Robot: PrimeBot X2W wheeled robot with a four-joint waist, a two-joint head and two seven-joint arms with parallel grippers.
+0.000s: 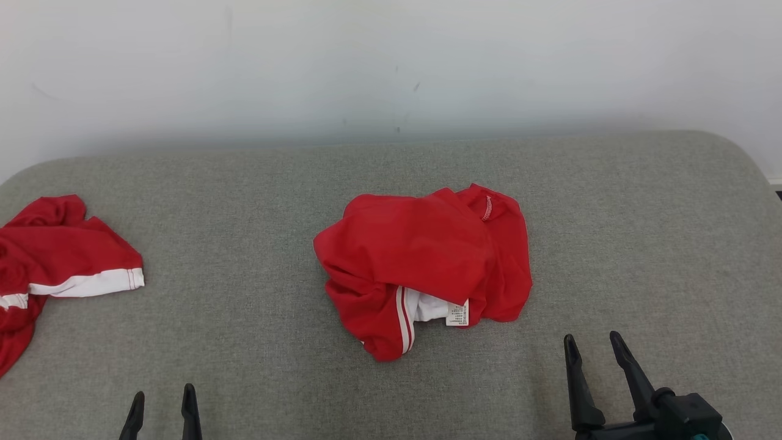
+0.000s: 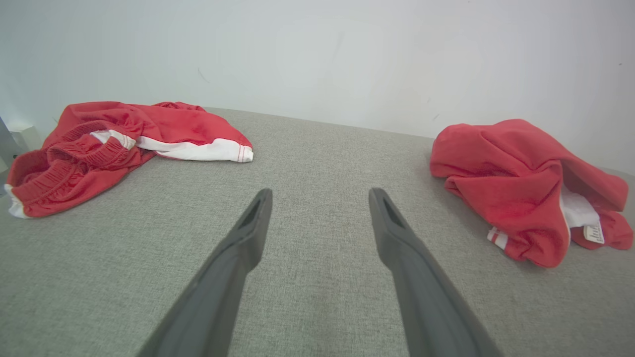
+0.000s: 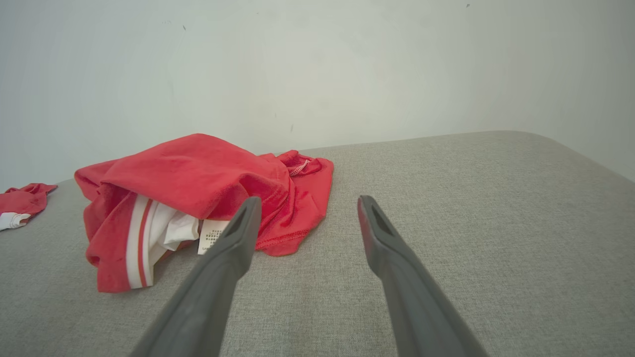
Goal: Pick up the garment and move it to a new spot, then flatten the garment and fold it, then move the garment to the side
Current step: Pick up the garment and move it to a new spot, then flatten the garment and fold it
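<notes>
Lying crumpled near the middle of the grey padded surface [image 1: 244, 201], the red garment [image 1: 421, 256] keeps well clear of every edge, with bare fabric open all around it: a wide strip back to the white wall [image 1: 391, 61] and more to the right, where the surface's corner rounds off. A second red garment [image 1: 55, 256] is bunched at the left edge, well apart. The heap is slightly wider than deep, with no clear long axis; its white-striped fold and label [image 1: 458, 315] face the robot. The left gripper [image 1: 164, 391] and right gripper [image 1: 591, 336] sit at the near side, jaws spread and empty, the right one near the garment's near right corner.
</notes>
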